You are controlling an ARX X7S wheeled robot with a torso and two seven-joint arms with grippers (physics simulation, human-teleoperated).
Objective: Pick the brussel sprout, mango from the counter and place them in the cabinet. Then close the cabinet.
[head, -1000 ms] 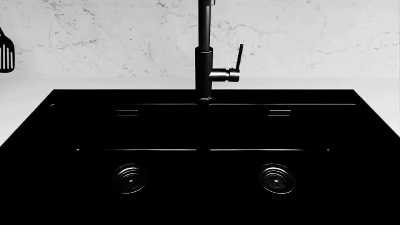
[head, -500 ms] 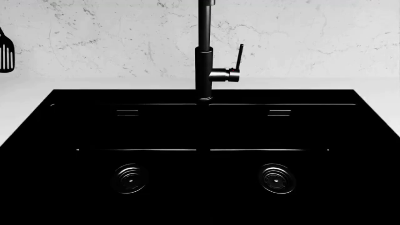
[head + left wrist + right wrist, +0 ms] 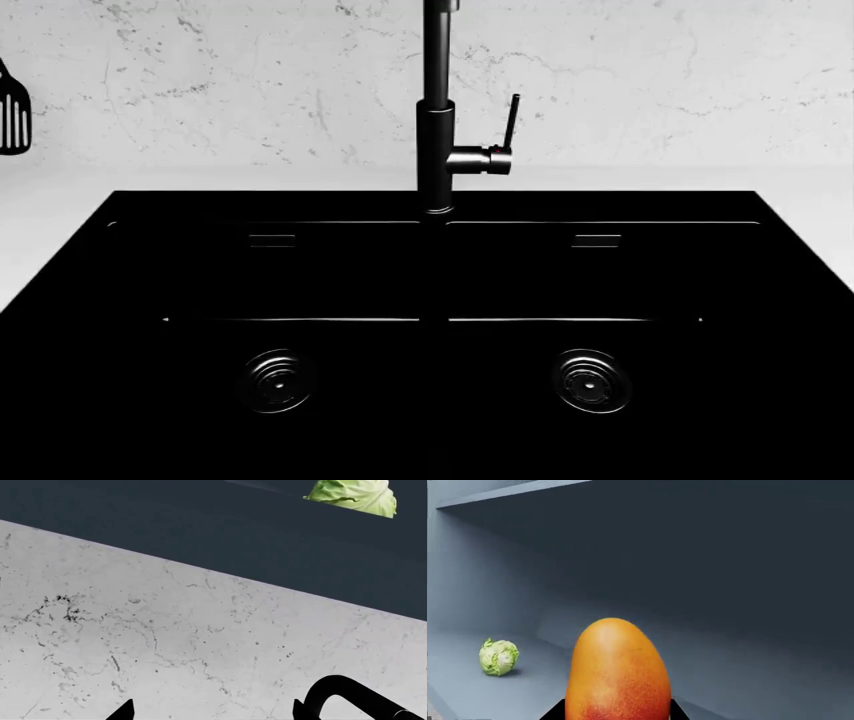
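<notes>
In the right wrist view the orange-yellow mango (image 3: 618,672), red at its lower end, stands upright between the dark fingertips (image 3: 555,712) of my right gripper (image 3: 616,713), which is shut on it inside the blue-grey cabinet (image 3: 727,580). The pale green brussel sprout (image 3: 498,657) lies on the cabinet shelf, off to one side of the mango and apart from it. The left wrist view catches the brussel sprout (image 3: 355,495) at the frame's edge, beyond the cabinet's dark panel (image 3: 200,525). My left gripper (image 3: 212,711) is open and faces the marbled wall with nothing between its tips. Neither gripper shows in the head view.
The head view looks down on the white counter (image 3: 54,215) and its black double-basin sink (image 3: 427,330). A black faucet (image 3: 438,120) rises at the back centre, and a black spatula (image 3: 14,115) hangs at the left. A black curved piece (image 3: 347,695) shows near my left gripper.
</notes>
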